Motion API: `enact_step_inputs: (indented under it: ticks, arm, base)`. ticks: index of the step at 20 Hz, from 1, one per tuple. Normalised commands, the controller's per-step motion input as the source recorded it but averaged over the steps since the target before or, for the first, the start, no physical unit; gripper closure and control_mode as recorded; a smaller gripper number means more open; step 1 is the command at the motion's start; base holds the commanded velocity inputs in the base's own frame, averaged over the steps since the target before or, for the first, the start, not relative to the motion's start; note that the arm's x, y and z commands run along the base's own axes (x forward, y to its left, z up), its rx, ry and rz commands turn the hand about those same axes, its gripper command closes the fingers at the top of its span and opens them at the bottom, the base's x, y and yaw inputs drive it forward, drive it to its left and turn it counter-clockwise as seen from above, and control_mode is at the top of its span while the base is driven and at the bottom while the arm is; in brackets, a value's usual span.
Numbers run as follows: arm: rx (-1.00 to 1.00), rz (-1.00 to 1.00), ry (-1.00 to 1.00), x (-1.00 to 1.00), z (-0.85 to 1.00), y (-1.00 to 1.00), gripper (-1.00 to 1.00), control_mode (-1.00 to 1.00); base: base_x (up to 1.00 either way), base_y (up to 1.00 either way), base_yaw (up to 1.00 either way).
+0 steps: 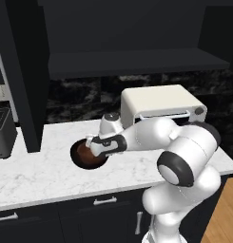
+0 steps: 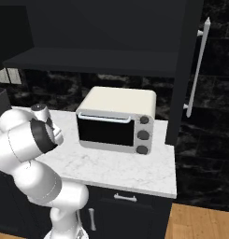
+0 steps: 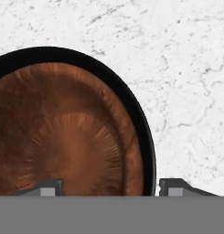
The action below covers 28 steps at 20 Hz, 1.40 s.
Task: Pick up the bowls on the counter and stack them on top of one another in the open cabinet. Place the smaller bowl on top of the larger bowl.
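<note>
On the white marble counter (image 1: 42,175) sits a round bowl (image 1: 84,154) with a reddish-brown inside and a thin black rim. Close up, the hand view shows the bowl (image 3: 72,137) at the left, on the counter (image 3: 186,68). I cannot tell whether this is the brown bowl nested in the black one or a single bowl. My gripper (image 1: 92,144) hangs low over its right side. The gripper (image 3: 112,186) is open and holds nothing, one fingertip (image 3: 47,186) over the brown inside and the other outside the rim. The open cabinet (image 1: 137,61) spans the wall above, its shelf bare.
A cream toaster oven (image 1: 160,104) stands on the counter behind and to the right of the bowl, and appears again (image 2: 118,119) from the other side. A dark appliance (image 1: 1,133) sits at the far left. A tall dark panel (image 1: 27,95) comes down to the counter left of the bowl.
</note>
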Motion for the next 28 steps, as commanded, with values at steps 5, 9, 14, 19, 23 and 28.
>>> enact_step_inputs:
  ticks: [5, 9, 14, 19, 23, 28]
  arm:
    - [0.04, 0.0, 0.0, -0.08, 0.35, -0.07, -1.0, -1.0]
    - [0.09, 0.0, 0.08, -0.02, 0.56, -0.25, -1.0, -1.0]
    - [0.07, 0.0, 0.02, -0.09, 0.13, -0.49, -1.0, -1.0]
    - [-0.01, 0.0, 0.0, 0.0, -0.13, 0.02, -1.0, -1.0]
    - [-0.04, 0.0, 0.0, 0.0, -0.05, 0.18, -1.0, -1.0]
    - [0.0, 0.0, 0.0, 0.0, -0.25, 0.01, -1.0, -1.0]
  base:
    - [0.0, 0.0, 0.0]
    - [0.0, 0.0, 0.0]
    - [0.0, 0.0, 0.0]
    - [0.0, 0.0, 0.0]
    - [0.0, 0.0, 0.0]
    - [0.0, 0.0, 0.0]
